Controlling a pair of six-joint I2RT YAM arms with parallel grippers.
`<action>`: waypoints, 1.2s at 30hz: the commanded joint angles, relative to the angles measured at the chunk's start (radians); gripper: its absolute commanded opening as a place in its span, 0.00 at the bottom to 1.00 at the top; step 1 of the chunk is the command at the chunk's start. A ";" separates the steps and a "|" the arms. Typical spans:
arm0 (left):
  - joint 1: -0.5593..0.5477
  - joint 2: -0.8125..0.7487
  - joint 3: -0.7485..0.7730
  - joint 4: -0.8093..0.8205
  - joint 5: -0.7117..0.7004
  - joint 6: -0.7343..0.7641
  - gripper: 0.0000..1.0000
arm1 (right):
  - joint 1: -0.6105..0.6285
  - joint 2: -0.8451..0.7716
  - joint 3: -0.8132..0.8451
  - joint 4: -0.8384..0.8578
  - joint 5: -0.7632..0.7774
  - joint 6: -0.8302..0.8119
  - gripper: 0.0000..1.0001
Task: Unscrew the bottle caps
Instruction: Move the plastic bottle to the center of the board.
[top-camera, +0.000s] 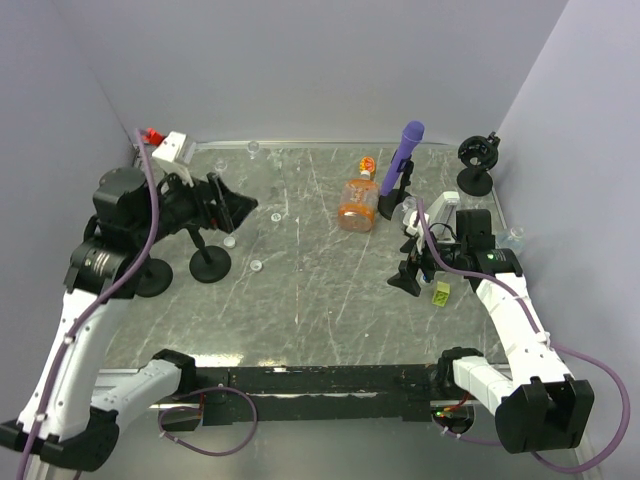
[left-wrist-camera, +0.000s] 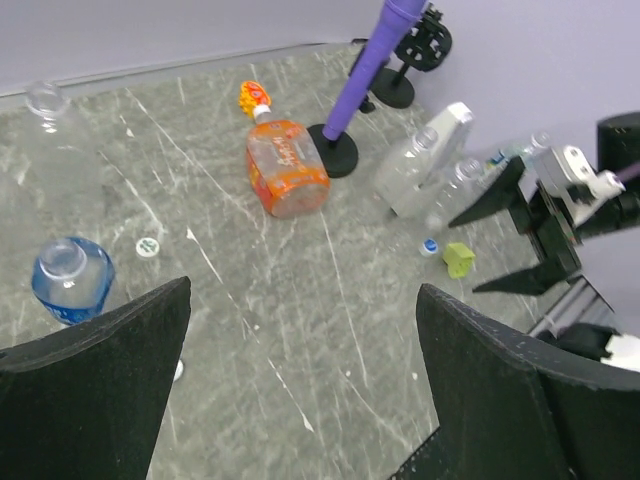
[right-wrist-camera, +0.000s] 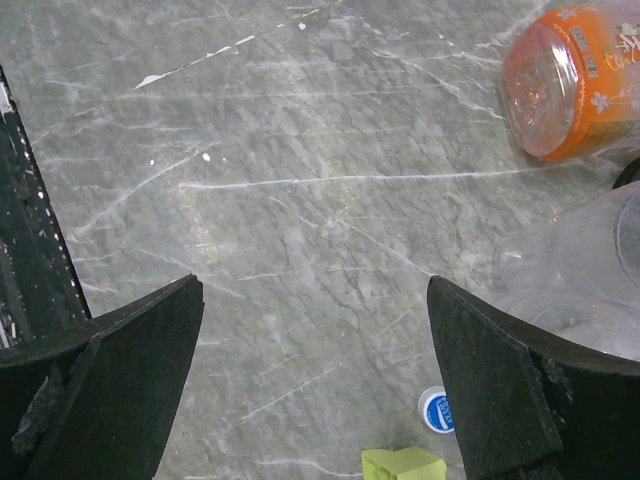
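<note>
Tabletop (top-camera: 320, 300), orange bottle (top-camera: 357, 205) lying toward far edge, left pincer (left-wrist-camera: 303, 287) spread, right pincer (right-wrist-camera: 314, 283) spread

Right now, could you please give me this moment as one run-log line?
left pincer: open, empty | right pincer: open, empty | orange bottle: lying, capped | blue cap: loose on table

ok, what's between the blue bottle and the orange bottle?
Between the blue bottle and the orange bottle: one loose white cap, nearer the blue bottle; the rest is bare table. Shows in the left wrist view.
</note>
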 joint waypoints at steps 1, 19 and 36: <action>-0.004 -0.055 -0.061 -0.019 0.039 -0.018 0.97 | -0.006 -0.016 -0.013 0.030 -0.029 -0.029 0.99; -0.214 -0.104 -0.205 0.106 -0.101 -0.159 0.97 | -0.005 -0.043 0.017 -0.035 -0.095 -0.038 0.99; -0.689 0.015 -0.241 0.014 -0.562 -0.254 0.97 | 0.061 -0.088 0.027 -0.051 -0.089 -0.046 0.99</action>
